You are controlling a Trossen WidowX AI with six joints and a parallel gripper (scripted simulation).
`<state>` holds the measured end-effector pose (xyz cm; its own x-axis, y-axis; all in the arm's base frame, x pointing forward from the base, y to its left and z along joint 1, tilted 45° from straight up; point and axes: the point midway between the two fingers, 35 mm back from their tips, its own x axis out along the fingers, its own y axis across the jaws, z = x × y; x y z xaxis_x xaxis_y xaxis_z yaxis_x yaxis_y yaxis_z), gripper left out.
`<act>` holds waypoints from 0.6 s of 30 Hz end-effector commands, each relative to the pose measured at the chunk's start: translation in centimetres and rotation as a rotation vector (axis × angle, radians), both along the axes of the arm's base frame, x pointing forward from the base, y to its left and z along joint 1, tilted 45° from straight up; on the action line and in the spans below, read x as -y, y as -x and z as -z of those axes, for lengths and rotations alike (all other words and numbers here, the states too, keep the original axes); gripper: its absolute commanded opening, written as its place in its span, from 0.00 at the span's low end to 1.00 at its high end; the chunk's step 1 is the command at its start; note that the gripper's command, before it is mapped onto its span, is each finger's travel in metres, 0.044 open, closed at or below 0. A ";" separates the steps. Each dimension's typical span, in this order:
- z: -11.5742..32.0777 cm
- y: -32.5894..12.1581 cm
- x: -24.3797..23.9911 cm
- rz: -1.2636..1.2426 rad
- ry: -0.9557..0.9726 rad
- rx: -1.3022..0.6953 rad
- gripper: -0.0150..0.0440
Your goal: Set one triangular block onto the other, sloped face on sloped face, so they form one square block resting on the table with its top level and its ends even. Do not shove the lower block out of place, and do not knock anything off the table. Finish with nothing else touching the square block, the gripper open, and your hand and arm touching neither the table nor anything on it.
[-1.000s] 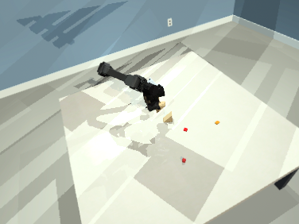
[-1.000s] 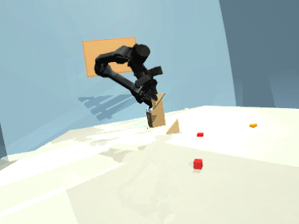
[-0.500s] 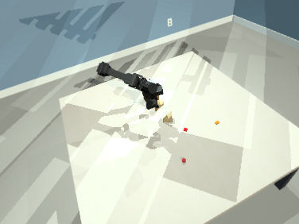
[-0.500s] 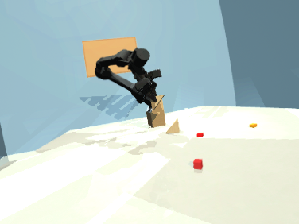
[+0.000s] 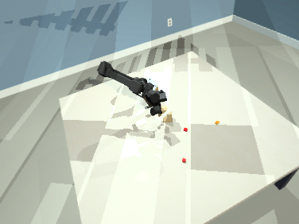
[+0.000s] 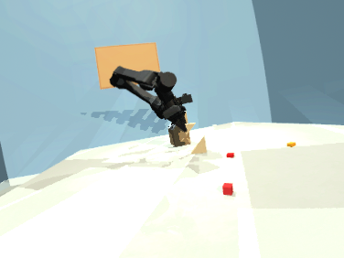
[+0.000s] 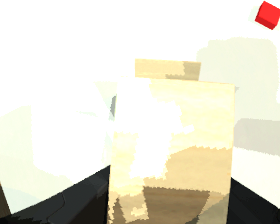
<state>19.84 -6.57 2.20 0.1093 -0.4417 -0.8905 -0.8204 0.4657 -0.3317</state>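
Note:
One tan triangular block (image 5: 168, 117) (image 6: 199, 146) rests on the table with a slope showing in the exterior view; in the wrist view only a strip of it (image 7: 160, 68) shows beyond the held block. My gripper (image 6: 185, 128) (image 7: 166, 177) is shut on the other tan triangular block (image 6: 190, 126) (image 7: 172, 120), one finger on each side. The held block is above the table, behind and higher than the resting block in the exterior view, with a gap between them there. The arm hides much of the held block in the top view.
Two red cubes (image 5: 185, 129) (image 5: 184, 160) (image 6: 230, 155) (image 6: 228, 188) lie on the table to the right and nearer the front. A small orange piece (image 5: 217, 122) (image 6: 291, 145) lies farther right. An orange panel is on the wall behind the arm, partly hidden.

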 end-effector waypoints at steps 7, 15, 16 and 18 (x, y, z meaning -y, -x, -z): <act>2.5 -0.3 1.1 -0.003 -0.001 -0.002 0.25; 3.2 -0.3 1.3 -0.006 0.003 0.004 0.25; 3.2 -0.3 1.3 -0.007 0.005 0.007 0.25; 3.2 -0.3 1.3 -0.007 0.005 0.006 0.25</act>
